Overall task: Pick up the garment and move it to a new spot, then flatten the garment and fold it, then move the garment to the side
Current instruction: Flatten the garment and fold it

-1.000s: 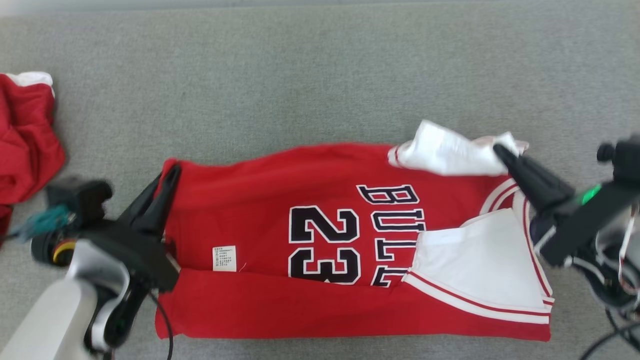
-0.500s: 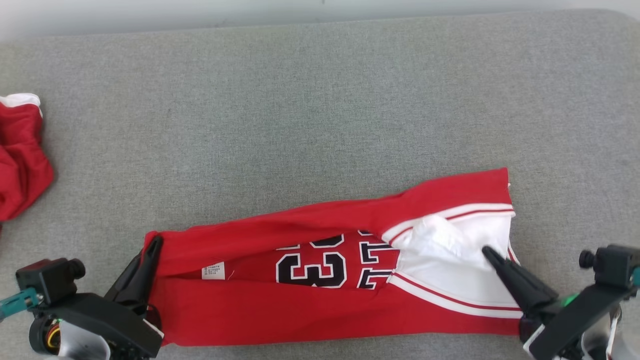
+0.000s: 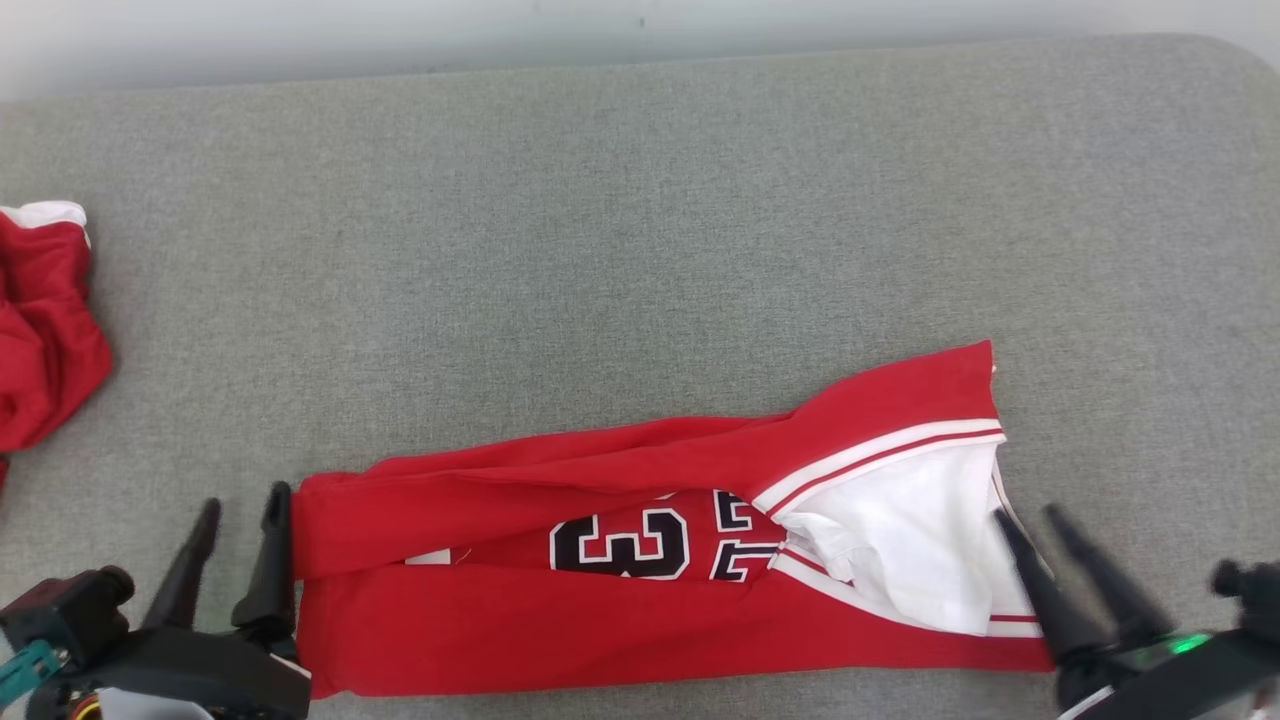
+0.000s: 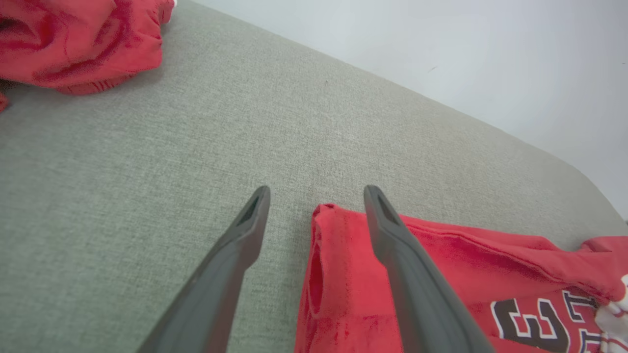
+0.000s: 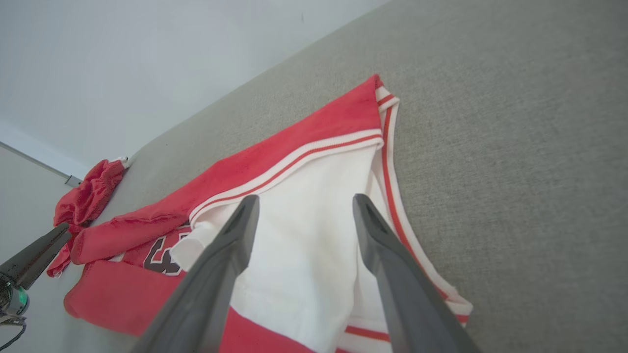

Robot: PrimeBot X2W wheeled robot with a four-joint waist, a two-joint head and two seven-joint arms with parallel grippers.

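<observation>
Red fabric jersey (image 3: 560, 630) with white-striped trim is laid folded lengthwise, left pincer (image 3: 244, 498) and right pincer (image 3: 1027, 513) spread open at its ends.

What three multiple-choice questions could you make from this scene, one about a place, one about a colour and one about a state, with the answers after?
1. Where is the crumpled red cloth relative to the jersey on the grey surface?
A. On top of it
B. Far to its left, apart from it
C. Tucked under its right end

2. What colour is the jersey's inner side, showing at its right end?
A. Blue
B. White
C. Yellow

3. How do the left gripper and right gripper stand?
A. Both open
B. Both shut on the jersey
C. One open, one shut

Answers:
1 B: in the head view the cloth lies at the left edge, with bare grey between it and the jersey.
2 B: white fabric shows inside the striped trim.
3 A: each wrist view shows the two fingers spread apart.
</observation>
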